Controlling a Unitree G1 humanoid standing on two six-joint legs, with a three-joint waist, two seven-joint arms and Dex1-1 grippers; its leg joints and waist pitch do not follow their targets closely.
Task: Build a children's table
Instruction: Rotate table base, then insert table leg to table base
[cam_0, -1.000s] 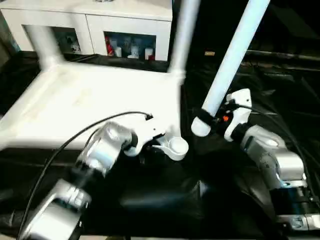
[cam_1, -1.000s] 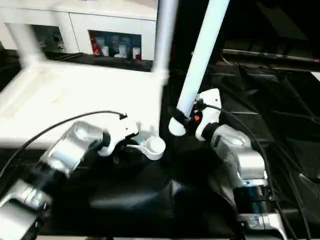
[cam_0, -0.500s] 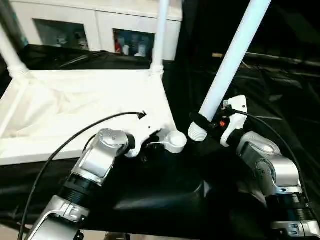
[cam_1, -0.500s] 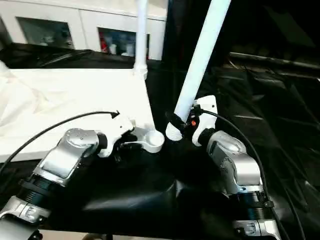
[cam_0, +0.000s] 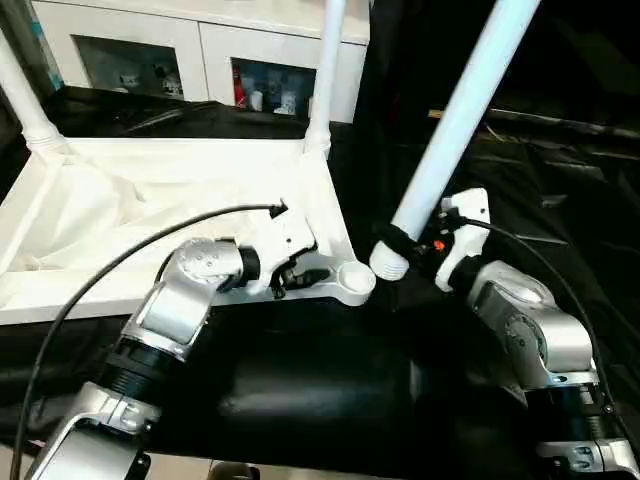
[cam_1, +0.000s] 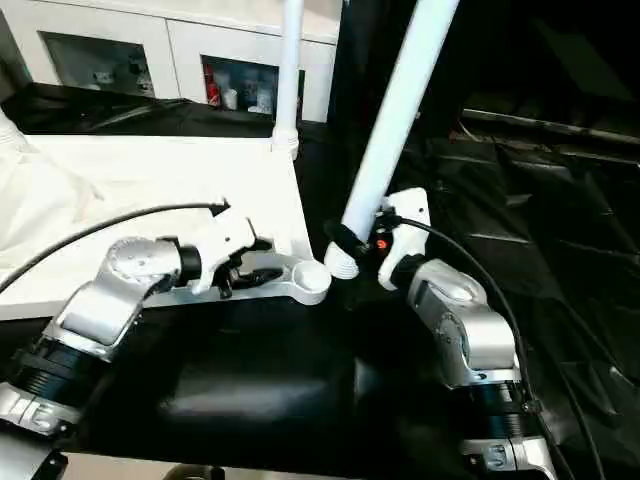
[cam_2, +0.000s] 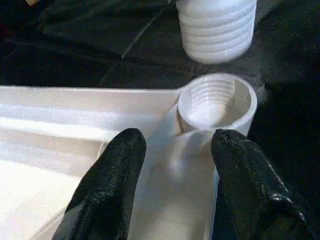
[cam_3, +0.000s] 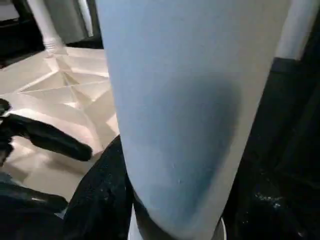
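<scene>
One more leg to go on the little table

The upside-down white plastic children's table (cam_0: 150, 215) lies on the black-covered desk (cam_0: 330, 390). The right claw (cam_0: 418, 248) grips the long white round leg (cam_0: 450, 130) near its ribbed end, beside the open corner socket (cam_2: 216, 102). The left claw (cam_2: 172, 155), half open, straddles that corner. The plastic looks light, stiff and slippery, so hold low.

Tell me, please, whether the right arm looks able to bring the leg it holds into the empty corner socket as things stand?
Probably yes. The right gripper holds the leg with its threaded end just beside the open corner socket, nothing between them. The left gripper sits on the tabletop behind the socket, not over its mouth.
</scene>
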